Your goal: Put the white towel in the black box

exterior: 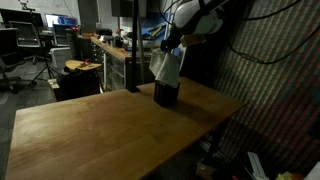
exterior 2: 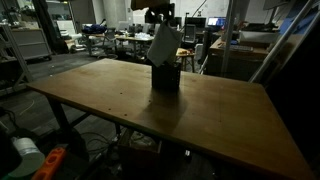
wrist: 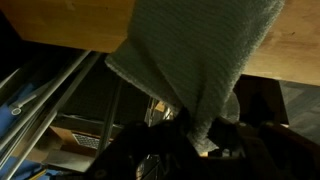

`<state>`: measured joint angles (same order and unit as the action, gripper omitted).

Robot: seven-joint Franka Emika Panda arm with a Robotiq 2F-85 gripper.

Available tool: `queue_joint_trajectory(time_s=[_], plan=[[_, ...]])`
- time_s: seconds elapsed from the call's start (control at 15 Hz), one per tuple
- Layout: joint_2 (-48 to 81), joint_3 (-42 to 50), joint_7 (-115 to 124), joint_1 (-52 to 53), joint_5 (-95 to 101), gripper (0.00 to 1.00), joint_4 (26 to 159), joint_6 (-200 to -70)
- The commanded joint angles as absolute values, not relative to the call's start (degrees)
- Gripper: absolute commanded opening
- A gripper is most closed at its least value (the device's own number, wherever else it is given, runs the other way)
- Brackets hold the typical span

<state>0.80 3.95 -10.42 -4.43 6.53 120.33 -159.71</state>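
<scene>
Holding: gripper [exterior: 172, 42] jaws drawn narrow, pinching the upper end of the white towel [exterior: 167, 66]. Left of the jaws in both exterior views: desks and chairs in the background. Directly below the jaws the towel hangs as a bunched column. Its lower edge meets the top of the black box [exterior: 166, 95], which stands upright on the table. Whether any cloth is inside the box: cannot tell. Wrist view: nubby weave gathers into the jaws, table edge behind. Right of the jaws: patterned wall [exterior: 285, 75] with cables.
</scene>
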Motion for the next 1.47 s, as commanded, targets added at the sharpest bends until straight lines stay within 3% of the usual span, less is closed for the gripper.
queue_joint_trajectory(time_s=[0.0, 0.6, 1.4], plan=[[-1.32, 3.59, -7.54, -3.8, 8.72, 0.07, 124.64, -162.27], [1.41, 3.59, -8.09, -3.66, 10.46, 0.07, 127.08, -162.12], [13.76, 4.44, -14.32, -6.68, 9.13, 0.07, 119.26, -162.67]])
